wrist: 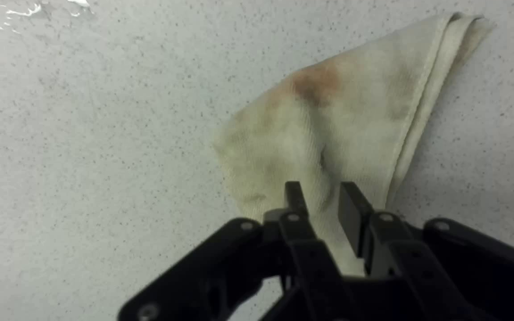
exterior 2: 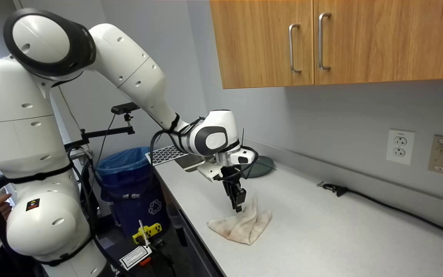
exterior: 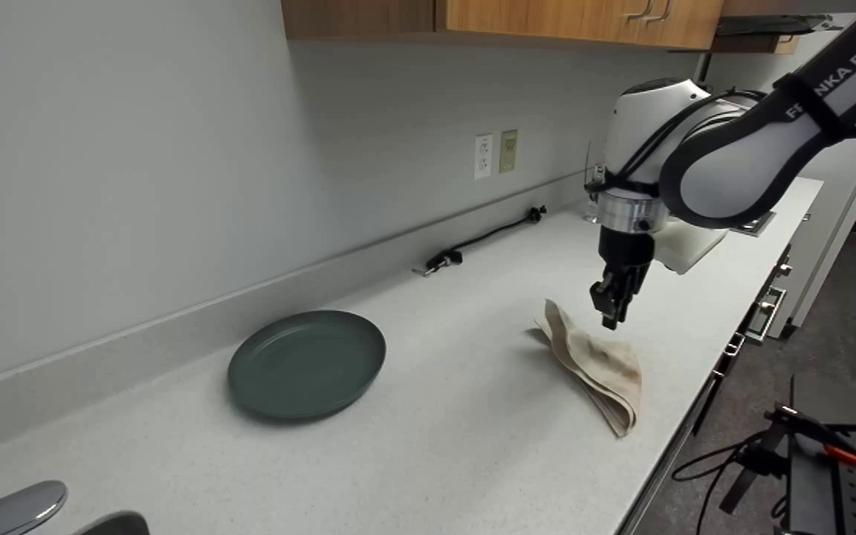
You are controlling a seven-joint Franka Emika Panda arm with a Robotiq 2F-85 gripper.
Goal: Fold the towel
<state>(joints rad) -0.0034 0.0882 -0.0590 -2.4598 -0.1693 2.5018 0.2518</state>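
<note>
The towel is cream with reddish and grey stains. It lies folded over in layers and crumpled on the counter, seen in both exterior views (exterior: 610, 370) (exterior 2: 242, 230) and in the wrist view (wrist: 359, 111). A raised ridge runs along its middle, and one corner stands up off the counter. My gripper points down above the towel in both exterior views (exterior: 611, 319) (exterior 2: 238, 207). In the wrist view my gripper (wrist: 321, 189) is partly open, with a gap between its fingertips and towel cloth visible below the gap. It holds nothing. The towel's near part is hidden behind the fingers.
A dark green plate (exterior: 307, 365) lies on the white counter (exterior: 428, 446) near the wall. A black cable with a clamp (exterior: 443, 260) runs along the backsplash. A pale board (exterior: 688, 244) lies behind the arm. Wooden cabinets (exterior 2: 262, 42) hang above.
</note>
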